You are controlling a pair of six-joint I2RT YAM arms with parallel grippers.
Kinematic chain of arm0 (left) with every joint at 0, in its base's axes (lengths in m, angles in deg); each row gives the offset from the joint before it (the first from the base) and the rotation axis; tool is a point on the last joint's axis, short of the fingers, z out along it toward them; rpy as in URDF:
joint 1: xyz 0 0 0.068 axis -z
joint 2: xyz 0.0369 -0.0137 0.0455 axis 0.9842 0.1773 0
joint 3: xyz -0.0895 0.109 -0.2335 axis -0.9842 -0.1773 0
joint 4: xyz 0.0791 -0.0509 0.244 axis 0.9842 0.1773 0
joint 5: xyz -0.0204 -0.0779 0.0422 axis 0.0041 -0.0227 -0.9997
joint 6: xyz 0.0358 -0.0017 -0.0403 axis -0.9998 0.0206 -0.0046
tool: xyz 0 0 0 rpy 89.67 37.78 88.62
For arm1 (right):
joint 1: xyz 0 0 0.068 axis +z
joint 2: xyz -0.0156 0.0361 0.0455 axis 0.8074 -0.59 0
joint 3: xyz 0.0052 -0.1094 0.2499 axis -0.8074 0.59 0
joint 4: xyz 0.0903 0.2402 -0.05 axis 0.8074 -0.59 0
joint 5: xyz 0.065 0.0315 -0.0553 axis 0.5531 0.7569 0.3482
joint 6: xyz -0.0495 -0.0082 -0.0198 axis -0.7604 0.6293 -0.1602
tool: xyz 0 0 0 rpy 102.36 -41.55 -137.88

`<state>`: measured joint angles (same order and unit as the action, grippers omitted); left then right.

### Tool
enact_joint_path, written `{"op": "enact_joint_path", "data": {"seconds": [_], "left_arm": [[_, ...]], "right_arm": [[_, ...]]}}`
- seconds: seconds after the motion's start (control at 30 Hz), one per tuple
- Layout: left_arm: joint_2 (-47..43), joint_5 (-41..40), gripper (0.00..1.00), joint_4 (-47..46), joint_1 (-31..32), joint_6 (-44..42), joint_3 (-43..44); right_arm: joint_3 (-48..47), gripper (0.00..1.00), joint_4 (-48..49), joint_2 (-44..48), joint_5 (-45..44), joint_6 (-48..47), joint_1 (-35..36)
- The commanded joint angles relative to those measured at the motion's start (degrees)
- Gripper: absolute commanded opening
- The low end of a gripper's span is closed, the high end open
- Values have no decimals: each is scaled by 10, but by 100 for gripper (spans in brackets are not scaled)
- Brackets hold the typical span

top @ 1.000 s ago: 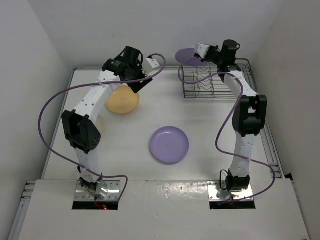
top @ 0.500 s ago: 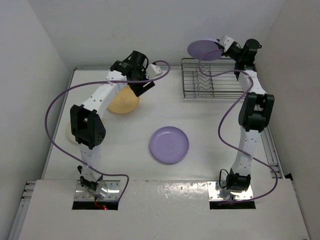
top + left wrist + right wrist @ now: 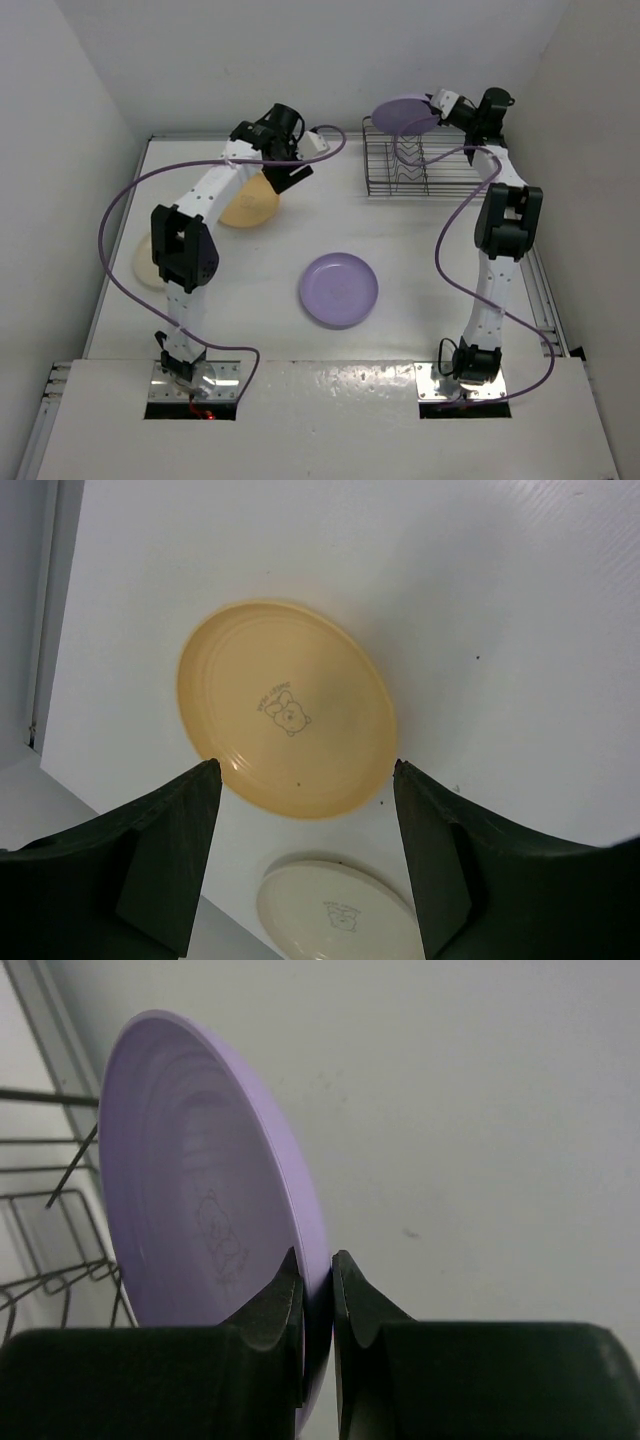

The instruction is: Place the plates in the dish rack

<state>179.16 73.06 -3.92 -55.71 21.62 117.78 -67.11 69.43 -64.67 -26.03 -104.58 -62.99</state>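
My right gripper is shut on the rim of a lavender plate and holds it tilted above the left part of the grey wire dish rack. In the right wrist view the plate stands on edge between my fingers, with rack wires at the left. My left gripper is open and empty above the orange-yellow plate, which shows in the left wrist view with the cream-white plate below it. The cream-white plate lies at the table's left edge. A second lavender plate lies mid-table.
White walls close in the table at the back and on both sides. Purple cables loop from each arm over the table. A metal rail runs along the right edge.
My right gripper has carried the lavender plate from the rack's left side up, then lowered it over the rack. My left arm has come down slightly above the orange-yellow plate.
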Motion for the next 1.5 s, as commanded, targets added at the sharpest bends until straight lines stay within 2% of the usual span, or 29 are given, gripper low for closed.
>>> {"op": "enact_joint_path", "data": {"seconds": [0.0, 0.13, 0.2, 0.23, 0.43, 0.47, 0.57, 0.63, 0.7, 0.73, 0.77, 0.8, 0.83, 0.87, 0.9, 0.97, 1.0, 1.07, 1.1, 1.17, 1.2, 1.23, 1.27, 1.37, 1.4, 1.47], "left_arm": [[2, -6, 74, 9, 14, -4, 27], [7, -18, 74, 9, 14, -4, 27], [7, -18, 74, 15, 14, 2, 27], [7, -18, 74, 15, 14, 2, 27], [7, -11, 75, 15, 19, 2, 27], [7, -11, 75, 15, 19, 7, 27], [1, -6, 75, 15, 19, 7, 22], [-5, -6, 75, 15, 19, 12, 22], [-18, 0, 75, 10, 14, 24, 16], [-18, 7, 76, 9, 5, 31, 16], [-24, 12, 76, 9, -1, 39, 10], [-24, 18, 76, 9, -19, 60, 10], [-30, 26, 78, 9, -29, 69, 10], [-38, 26, 78, 9, -39, 78, -1], [-38, 32, 78, 9, -50, 88, -7], [-57, 44, 78, 9, -83, 112, -28], [-64, 49, 78, 4, -106, 126, -38], [-79, 69, 78, -8, -126, 138, -63], [-98, 69, 78, -27, -134, 143, -92], [-117, 75, 78, -48, -148, 150, -124], [-126, 80, 78, -57, -155, 150, -152], [-142, 80, 78, -70, -155, 155, -164], [-149, 80, 78, -76, -155, 156, -184], [-175, 85, 78, -88, -155, 156, -208], [-180, 91, 78, -88, -155, 156, -215], [-196, 91, 78, -93, -155, 156, -229]], "right_arm": [[-24, 0, -11, -9, 20, -63, -4], [-22, 0, -13, -24, 19, -76, -4], [-13, 21, -13, -24, 20, -74, -3], [-1, 29, -11, -24, 19, -72, -4], [6, 55, 19, -15, -10, -38, -3], [8, 60, 31, -7, -21, -13, -4], [18, 67, 88, 9, -53, 52, -4], [43, 70, 141, 42, -87, 148, -1], [119, 74, 227, 102, -125, 222, 12], [149, 80, 271, 121, -157, 280, 19], [207, 81, 286, 142, -175, 329, 24], [265, 81, 305, 206, -174, 349, 33], [289, 81, 297, 230, -163, 405, 44], [335, 82, 279, 252, -149, 462, 54], [369, 82, 225, 294, -146, 481, 62], [409, 84, 113, 366, -140, 479, 104], [434, 84, 2, 396, -146, 476, 127], [477, 82, -52, 431, -197, 467, 167], [492, 82, -118, 441, -212, 466, 178], [541, 83, -160, 473, -275, 442, 228], [556, 85, -242, 478, -305, 432, 241], [565, 87, -273, 482, -316, 395, 276], [568, 87, -344, 481, -353, 373, 287], [587, 78, -388, 460, -382, 365, 325], [587, 65, -421, 448, -415, 371, 329], [586, 52, -428, 425, -447, 402, 331]]}}
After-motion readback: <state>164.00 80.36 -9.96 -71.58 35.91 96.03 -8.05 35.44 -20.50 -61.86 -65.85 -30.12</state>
